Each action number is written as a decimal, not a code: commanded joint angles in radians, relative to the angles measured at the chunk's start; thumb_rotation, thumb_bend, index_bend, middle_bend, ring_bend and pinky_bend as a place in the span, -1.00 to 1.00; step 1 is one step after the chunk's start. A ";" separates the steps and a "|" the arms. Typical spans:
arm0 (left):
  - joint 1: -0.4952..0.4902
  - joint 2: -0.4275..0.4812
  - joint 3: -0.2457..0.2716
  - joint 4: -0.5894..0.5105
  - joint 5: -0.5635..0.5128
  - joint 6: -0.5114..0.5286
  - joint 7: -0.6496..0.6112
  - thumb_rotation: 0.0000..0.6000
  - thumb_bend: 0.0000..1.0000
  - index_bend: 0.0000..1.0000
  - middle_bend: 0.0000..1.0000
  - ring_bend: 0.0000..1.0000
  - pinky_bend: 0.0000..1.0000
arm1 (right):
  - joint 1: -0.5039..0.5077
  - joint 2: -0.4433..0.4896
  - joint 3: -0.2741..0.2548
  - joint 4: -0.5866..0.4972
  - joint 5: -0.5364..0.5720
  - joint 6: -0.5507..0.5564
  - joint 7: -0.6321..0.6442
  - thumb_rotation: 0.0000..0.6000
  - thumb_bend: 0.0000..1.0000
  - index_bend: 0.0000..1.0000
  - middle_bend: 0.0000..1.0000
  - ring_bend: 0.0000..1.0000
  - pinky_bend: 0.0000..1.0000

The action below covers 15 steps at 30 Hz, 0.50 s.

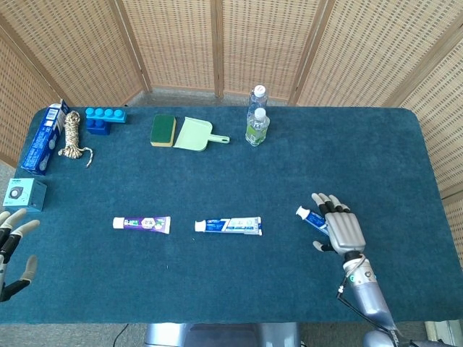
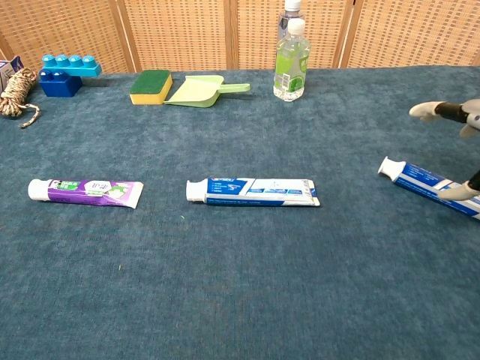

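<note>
Blue-and-white toothpaste tube [image 1: 312,217] right of the desk's [image 1: 217,173] middle, our right hand [image 1: 338,228] spread wide above it, our left hand [image 1: 13,249] open off the left edge.

Dark teal table cloth [image 1: 289,166], blue-and-white toothpaste tube [image 1: 228,225], purple-and-white tube [image 1: 142,223], yellow-and-green sponge [image 1: 163,130], pale green dustpan [image 1: 194,134], bright blue block [image 1: 105,118], tan woven screens [image 1: 166,43].
</note>
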 commanded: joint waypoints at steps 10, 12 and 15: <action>0.007 0.009 0.006 -0.023 0.008 0.011 0.024 1.00 -0.12 -0.59 -0.78 -0.87 -0.77 | 0.033 -0.115 -0.013 0.196 -0.008 0.010 -0.035 1.00 -0.69 -1.00 -1.00 -1.00 -0.66; 0.013 0.013 0.008 -0.028 0.013 0.020 0.026 1.00 -0.12 -0.59 -0.78 -0.87 -0.77 | 0.038 -0.126 -0.017 0.223 -0.009 -0.003 -0.034 1.00 -0.69 -1.00 -1.00 -1.00 -0.66; 0.019 0.017 0.012 -0.031 0.017 0.029 0.026 1.00 -0.11 -0.59 -0.78 -0.87 -0.78 | 0.042 -0.132 -0.024 0.252 -0.018 -0.012 -0.037 1.00 -0.69 -1.00 -1.00 -1.00 -0.66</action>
